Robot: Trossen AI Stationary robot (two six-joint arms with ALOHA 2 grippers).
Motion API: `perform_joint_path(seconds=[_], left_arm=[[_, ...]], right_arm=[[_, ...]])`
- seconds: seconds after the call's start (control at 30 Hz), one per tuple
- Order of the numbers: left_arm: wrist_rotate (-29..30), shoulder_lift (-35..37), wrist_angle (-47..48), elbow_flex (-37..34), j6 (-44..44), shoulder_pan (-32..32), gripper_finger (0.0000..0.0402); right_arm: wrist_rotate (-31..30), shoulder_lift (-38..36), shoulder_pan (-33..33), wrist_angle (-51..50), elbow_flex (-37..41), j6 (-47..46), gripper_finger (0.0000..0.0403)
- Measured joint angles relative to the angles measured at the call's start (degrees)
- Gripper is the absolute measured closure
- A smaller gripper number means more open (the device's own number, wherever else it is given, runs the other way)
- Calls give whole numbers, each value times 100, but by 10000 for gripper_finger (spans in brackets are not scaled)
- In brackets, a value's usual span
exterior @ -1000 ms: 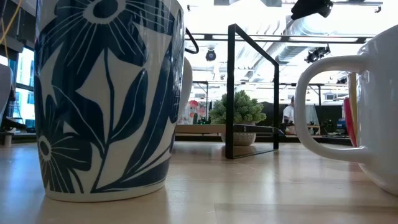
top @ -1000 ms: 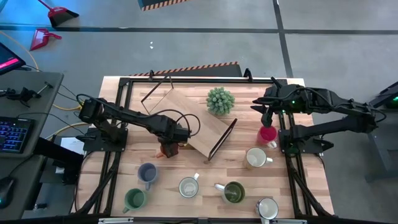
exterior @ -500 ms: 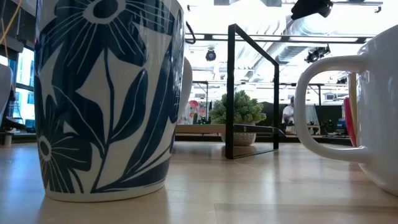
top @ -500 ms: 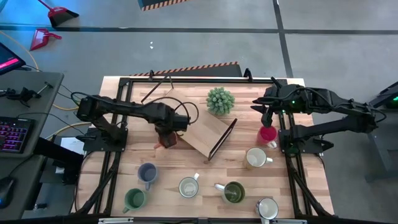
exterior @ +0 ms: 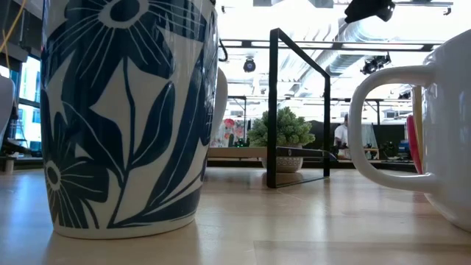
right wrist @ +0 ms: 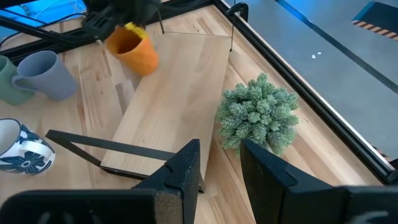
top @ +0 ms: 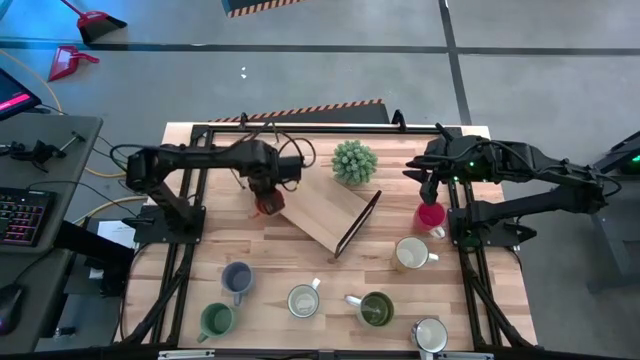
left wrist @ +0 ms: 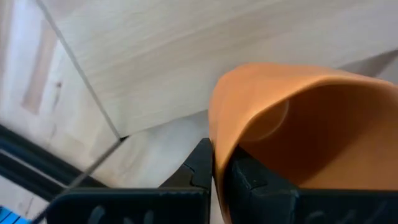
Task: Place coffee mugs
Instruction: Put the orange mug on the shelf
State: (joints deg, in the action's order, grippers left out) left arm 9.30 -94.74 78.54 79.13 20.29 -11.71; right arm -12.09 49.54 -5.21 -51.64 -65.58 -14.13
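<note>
from my feed the worktop (top: 300,260) is pale butcher-block wood inside a black metal frame (top: 200,130). it stands on a grey concrete floor (top: 300,70) crossed by dark seams, with a strip of orange-and-black hazard tape (top: 312,108) just behind it. to one side i see a grey desk (top: 40,160) with a keyboard (top: 20,215) and cables. a red dustpan (top: 68,62) lies on the floor. the low camera shows bright ceiling lights and silver ducting (exterior: 353,33).
</note>
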Motion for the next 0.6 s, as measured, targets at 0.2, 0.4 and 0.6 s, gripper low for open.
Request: perform_joint_path(seconds=[0.2, 0.4, 0.6], left_arm=[[215, 8, 11, 4, -352, -459, 396], [357, 11, 5, 7, -699, -844, 396], [411, 11, 5, 7, -997, -1158, 396]], right_arm=[[132, 2, 0, 0, 2, -44, 299], [162, 1, 0, 0, 0, -44, 299], [162, 2, 2, -2, 2, -44, 299]])
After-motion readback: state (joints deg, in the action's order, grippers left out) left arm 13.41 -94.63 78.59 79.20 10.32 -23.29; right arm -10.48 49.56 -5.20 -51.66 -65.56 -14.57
